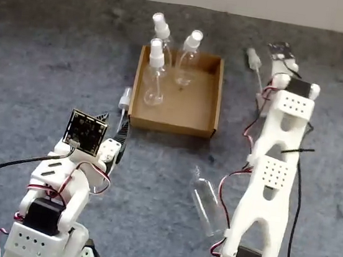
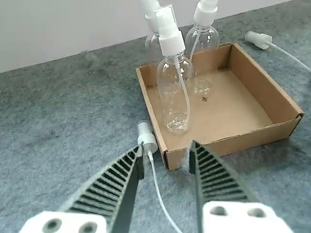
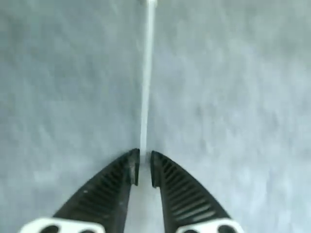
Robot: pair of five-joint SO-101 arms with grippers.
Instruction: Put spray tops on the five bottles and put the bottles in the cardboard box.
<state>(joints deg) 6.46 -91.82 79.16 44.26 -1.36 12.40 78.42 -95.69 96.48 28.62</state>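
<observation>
left gripper (image 2: 166,151) is about half open and holds nothing. its jaws straddle the thin tube of a loose top (image 2: 146,138), which lies on the grey mat (image 1: 56,45) just beside the box (image 2: 228,141), off the box's left side in the high view.

right gripper (image 3: 144,158) is almost closed and appears to pinch the tube end of a second top (image 3: 146,73), whose head lies in the upper right of the high view.

the box sits upper centre. one capped bottle (image 2: 175,92) stands inside it. an uncapped bottle (image 1: 205,201) lies on its side at lower centre, beside the right arm.

by my reading, the step in hand is picking up tops for capping. next, the left jaws should close on the loose top near its head, not on the floppy tube, then carry it to a bottle neck.

two other capped bottles (image 1: 188,55) stand at the box's far edge, and i cannot tell whether they are inside or behind it. the right grip is hard to confirm.
</observation>
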